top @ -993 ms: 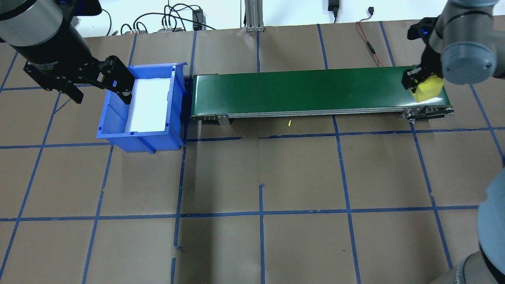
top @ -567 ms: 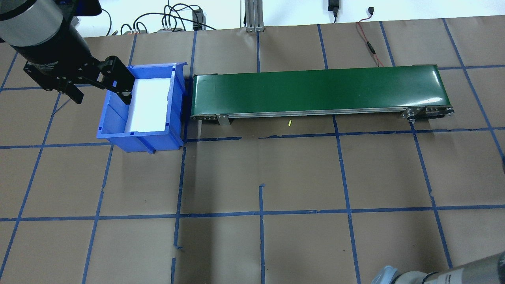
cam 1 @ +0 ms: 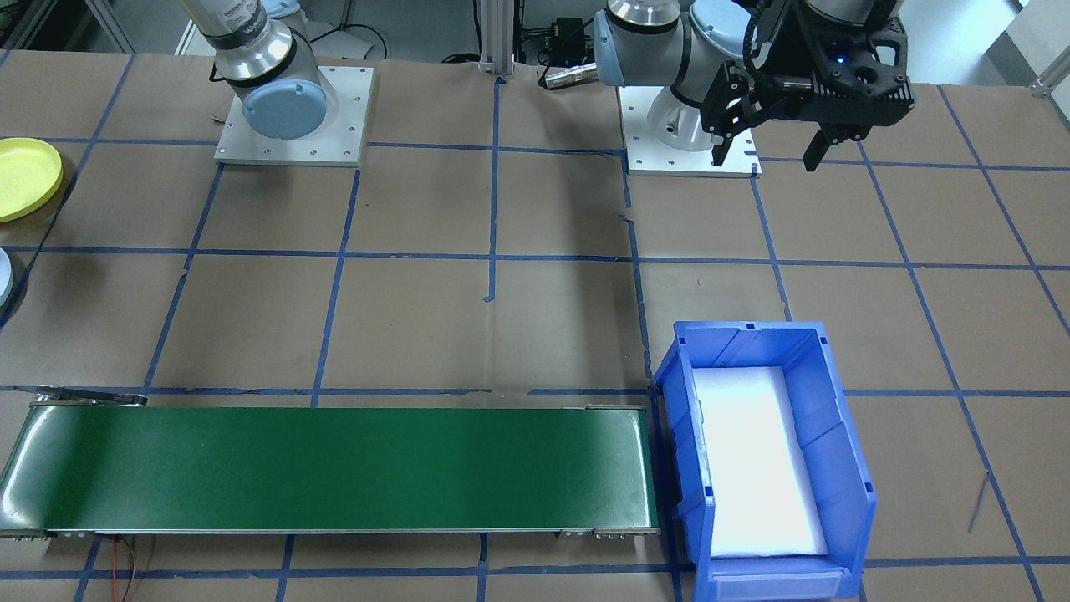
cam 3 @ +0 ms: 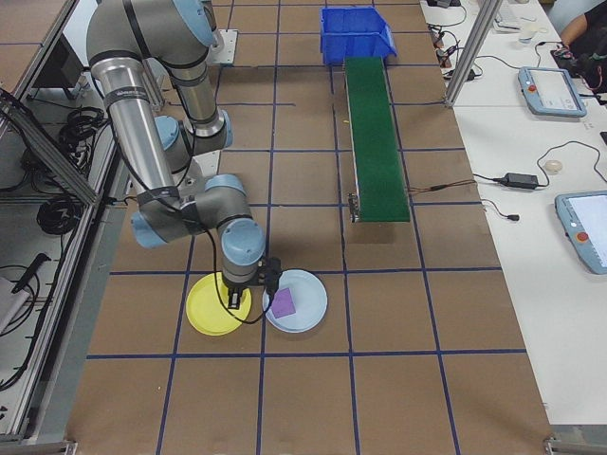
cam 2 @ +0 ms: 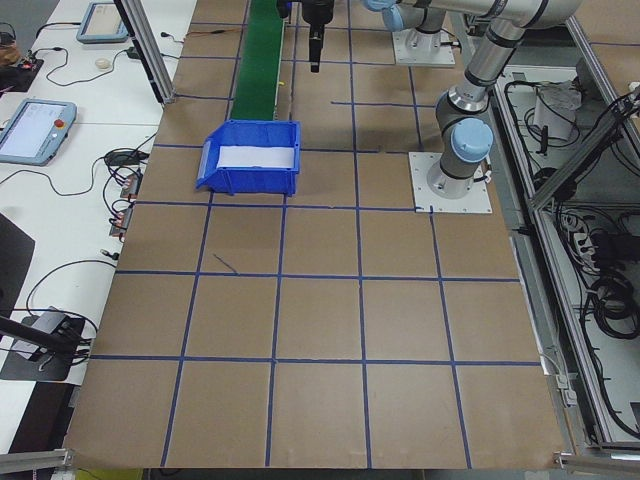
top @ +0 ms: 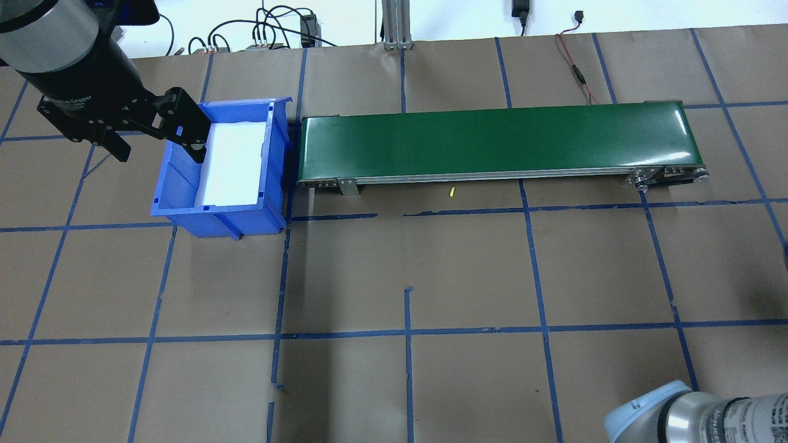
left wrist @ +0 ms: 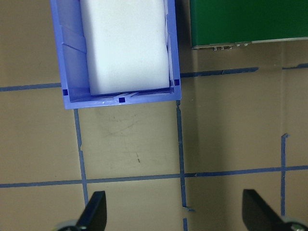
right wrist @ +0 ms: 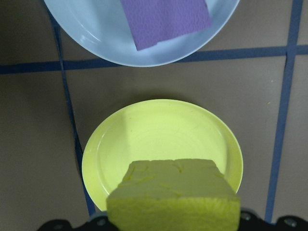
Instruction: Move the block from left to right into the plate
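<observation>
A yellow foam block [right wrist: 173, 195] is seen at the bottom of the right wrist view, clamped between the fingers of the right gripper [cam 3: 250, 284], whose dark tips are only partly visible at the lower edge. The block is held above the round, shallow, bright yellow plastic plate [right wrist: 159, 139], over the plate's near part; block and plate do not touch. In the exterior right view the plate [cam 3: 211, 308] lies on the brown paper-covered bench [top: 468, 277], just beside a round pale blue plate [cam 3: 305, 301] that carries a flat purple square piece [cam 3: 283, 302].

Well apart from the plates, a long green conveyor belt [top: 498, 141] is laid across the bench, and a blue plastic bin [top: 225, 166] with a white foam lining [top: 231, 163] stands at its far end. The left gripper [cam 1: 773, 155] hangs in the air near the bin, its fingers [left wrist: 94, 211] spread wide apart with nothing between them. The bench is marked into squares with blue tape [top: 406, 332].
</observation>
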Robot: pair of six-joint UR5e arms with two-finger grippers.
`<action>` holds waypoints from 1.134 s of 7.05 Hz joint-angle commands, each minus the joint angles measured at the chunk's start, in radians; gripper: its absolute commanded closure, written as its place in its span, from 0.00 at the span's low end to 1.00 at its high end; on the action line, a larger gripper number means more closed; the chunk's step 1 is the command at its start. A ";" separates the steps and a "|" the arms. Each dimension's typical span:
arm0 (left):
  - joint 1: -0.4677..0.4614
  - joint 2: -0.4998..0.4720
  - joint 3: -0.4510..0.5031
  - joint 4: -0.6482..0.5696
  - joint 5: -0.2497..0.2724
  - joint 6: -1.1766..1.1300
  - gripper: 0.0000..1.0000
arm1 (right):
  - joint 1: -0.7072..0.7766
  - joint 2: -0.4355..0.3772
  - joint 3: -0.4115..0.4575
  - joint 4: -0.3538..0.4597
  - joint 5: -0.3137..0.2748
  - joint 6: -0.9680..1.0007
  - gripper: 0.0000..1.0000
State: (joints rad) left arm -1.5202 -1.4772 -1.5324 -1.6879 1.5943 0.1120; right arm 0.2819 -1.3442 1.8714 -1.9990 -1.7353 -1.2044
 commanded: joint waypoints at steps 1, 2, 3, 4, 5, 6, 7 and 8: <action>0.000 0.000 0.000 0.001 -0.001 0.000 0.00 | -0.110 0.016 0.111 -0.088 0.068 -0.040 0.48; 0.000 0.000 0.000 0.001 -0.002 0.000 0.00 | -0.110 0.020 0.120 -0.098 0.088 -0.041 0.01; 0.000 0.000 0.000 0.001 -0.001 0.000 0.00 | -0.110 0.028 0.120 -0.096 0.092 -0.041 0.00; 0.002 0.000 0.000 0.001 -0.002 0.000 0.00 | -0.109 0.016 0.112 -0.095 0.099 -0.015 0.00; 0.002 0.000 0.000 0.002 -0.002 0.000 0.00 | -0.069 -0.002 0.095 -0.080 0.094 0.029 0.00; 0.003 0.000 0.000 0.002 -0.002 0.000 0.00 | 0.045 -0.033 0.071 -0.007 0.083 0.093 0.00; 0.003 0.000 0.000 0.002 -0.004 0.000 0.00 | 0.162 -0.082 0.040 0.079 0.076 0.235 0.00; 0.003 0.000 0.000 0.002 -0.004 0.000 0.00 | 0.306 -0.126 0.010 0.119 0.083 0.344 0.00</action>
State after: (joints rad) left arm -1.5175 -1.4772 -1.5325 -1.6859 1.5913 0.1120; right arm 0.4256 -1.4168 1.9175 -1.9458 -1.6543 -0.9978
